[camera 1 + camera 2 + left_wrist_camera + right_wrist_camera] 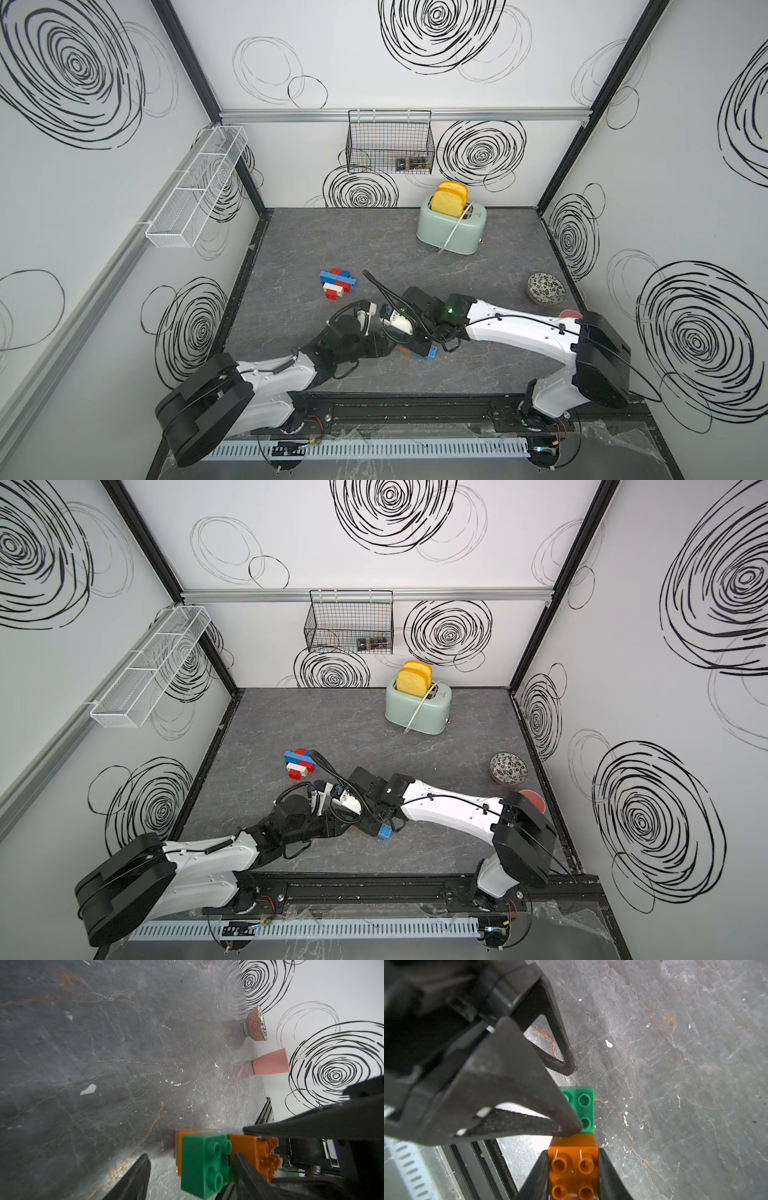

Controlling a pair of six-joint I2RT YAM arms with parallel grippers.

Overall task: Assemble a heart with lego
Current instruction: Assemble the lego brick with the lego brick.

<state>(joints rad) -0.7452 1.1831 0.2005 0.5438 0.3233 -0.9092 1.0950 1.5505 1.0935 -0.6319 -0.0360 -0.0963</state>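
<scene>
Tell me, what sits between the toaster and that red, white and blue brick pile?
Nothing. The stretch of grey tabletop between the toaster and the brick pile is bare; both top views show it.

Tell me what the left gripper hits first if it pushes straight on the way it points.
The green brick: it sits between the left gripper's open fingers, touching the orange brick in the right gripper. Beyond, likely tabletop; depth unclear.
</scene>
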